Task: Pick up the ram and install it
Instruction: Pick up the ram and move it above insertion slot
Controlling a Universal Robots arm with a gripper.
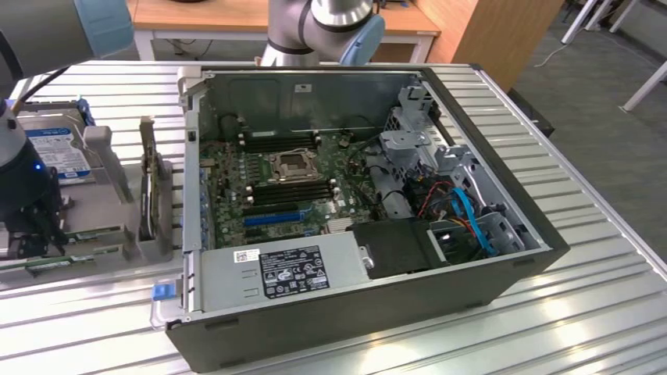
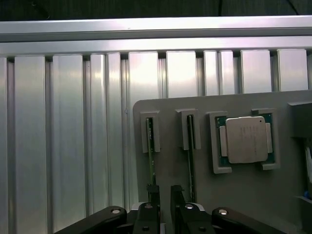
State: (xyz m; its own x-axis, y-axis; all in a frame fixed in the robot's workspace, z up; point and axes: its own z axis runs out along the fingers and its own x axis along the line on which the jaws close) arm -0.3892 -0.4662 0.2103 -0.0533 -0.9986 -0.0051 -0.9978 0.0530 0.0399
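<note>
**A:** Where was the ram [image 2: 151,146]?

**B:** It stood on its thin edge in a slot of the grey holder [image 2: 234,195], out on the table [image 2: 68,146] beside the open computer case [image 1: 417,312] (so not installed yet). A second stick [image 2: 191,161] stood in the next slot, and the processor chip [image 2: 246,139] lay beyond that.

**A:** And the pincer [image 2: 164,195]?

**B:** It was open and empty, low over the holder's near end.

**A:** Which way did the ram lie from it?

**B:** Straight ahead. Its long axis ran away from the fingers [image 2: 152,195], in line with the table's slats. Its near end came right up to one finger rather than into the middle of the gap (touching or not, I couldn't tell). The gap itself sat between the two sticks, nearer the ram, and the second stick passed just outside the other finger.
</note>
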